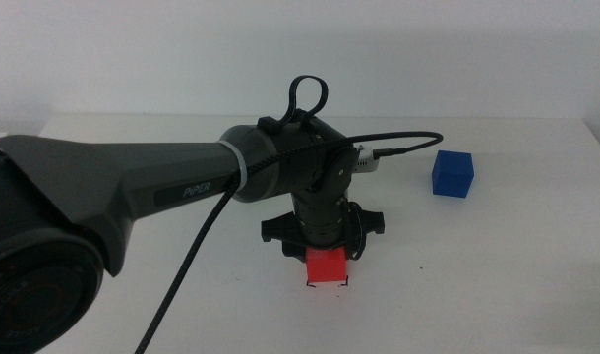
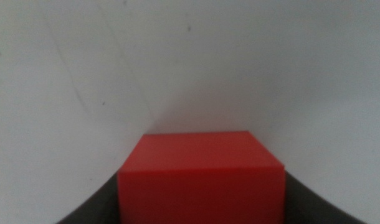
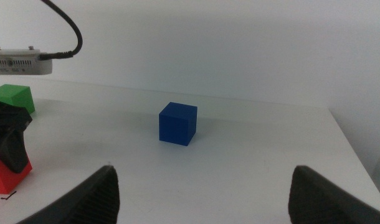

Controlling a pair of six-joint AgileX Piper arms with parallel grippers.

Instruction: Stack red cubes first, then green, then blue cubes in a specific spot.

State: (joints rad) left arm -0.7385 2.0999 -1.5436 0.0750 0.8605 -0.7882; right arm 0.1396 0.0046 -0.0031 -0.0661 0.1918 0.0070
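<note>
Middle view: your left pincer (image 1: 328,258) was down over the red cube (image 1: 327,266), which sat on the white surface (image 1: 497,256) at the black corner marks (image 1: 307,285). Left wrist view had the red cube (image 2: 201,177) filling the gap between the jaws, both dark jaws against its sides, so I read it as closed on the cube. Risk, as I judged it: if you opened while the cube was tilted or off the marks, it would land skewed and the green and blue would stack crooked; pulling up before fully releasing could drag it off the spot. Green cube (image 3: 13,98) showed only in the right wrist view, behind the left arm, well apart from the red. Blue cube (image 1: 452,174) sat far to the right, near nothing. Right pincer (image 3: 202,190) waited open and empty, jaws wide, facing the blue cube (image 3: 177,123).
</note>
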